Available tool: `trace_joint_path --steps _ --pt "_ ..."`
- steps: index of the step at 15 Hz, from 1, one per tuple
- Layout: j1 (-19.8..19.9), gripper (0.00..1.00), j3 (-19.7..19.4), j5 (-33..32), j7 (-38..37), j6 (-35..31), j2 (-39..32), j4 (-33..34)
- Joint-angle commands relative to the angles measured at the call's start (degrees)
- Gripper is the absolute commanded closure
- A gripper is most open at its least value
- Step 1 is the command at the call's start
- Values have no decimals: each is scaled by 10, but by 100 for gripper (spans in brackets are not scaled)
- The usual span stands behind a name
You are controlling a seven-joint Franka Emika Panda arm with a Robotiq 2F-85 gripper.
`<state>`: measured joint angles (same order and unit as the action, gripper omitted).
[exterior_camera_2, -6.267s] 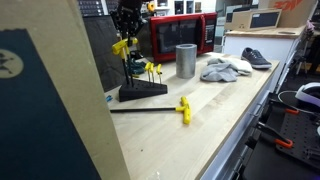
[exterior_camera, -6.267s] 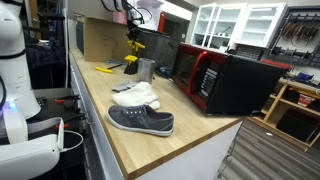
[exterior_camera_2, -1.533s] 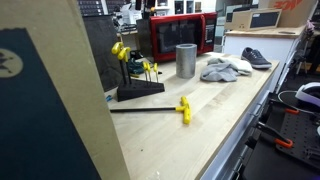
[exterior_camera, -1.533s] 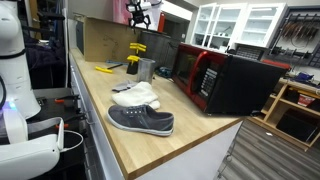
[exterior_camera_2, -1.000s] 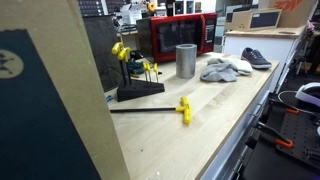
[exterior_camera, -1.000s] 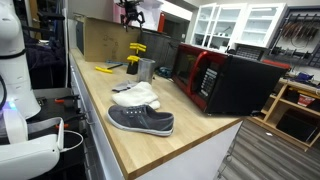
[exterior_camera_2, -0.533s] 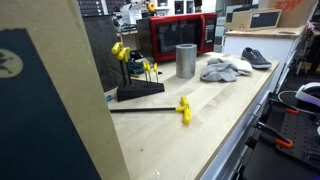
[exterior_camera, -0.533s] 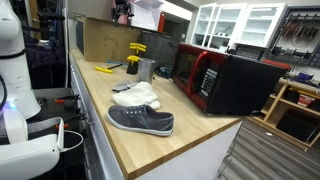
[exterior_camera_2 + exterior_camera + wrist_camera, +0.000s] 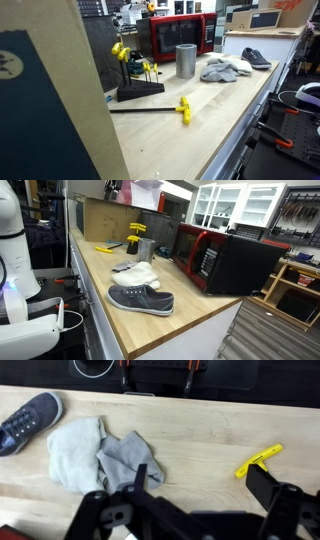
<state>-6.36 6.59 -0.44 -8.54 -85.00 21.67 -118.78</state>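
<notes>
Gripper [image 9: 185,510] hung open and empty high above the cloth [image 9: 100,452]; a blind descent risked snagging folds or hitting the yellow tool [image 9: 257,461] beside it.

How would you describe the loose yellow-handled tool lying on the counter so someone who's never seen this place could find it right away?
Start at the long wooden counter with the red microwave at its far end. Nearer than the metal cup and the black rack of yellow-handled tools lies the loose tool. It has a thin dark shaft and a yellow crosswise handle, and unlike the racked tools it lies flat on the wood.
</notes>
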Motion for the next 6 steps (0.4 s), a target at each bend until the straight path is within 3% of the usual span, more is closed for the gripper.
trace_joint_path --steps 1,2,6 --pt "30 0 -30 56 -32 25 25 -12" --pt "22 0 -13 28 -13 12 11 -3" --pt "36 0 -29 44 -15 15 15 -5"
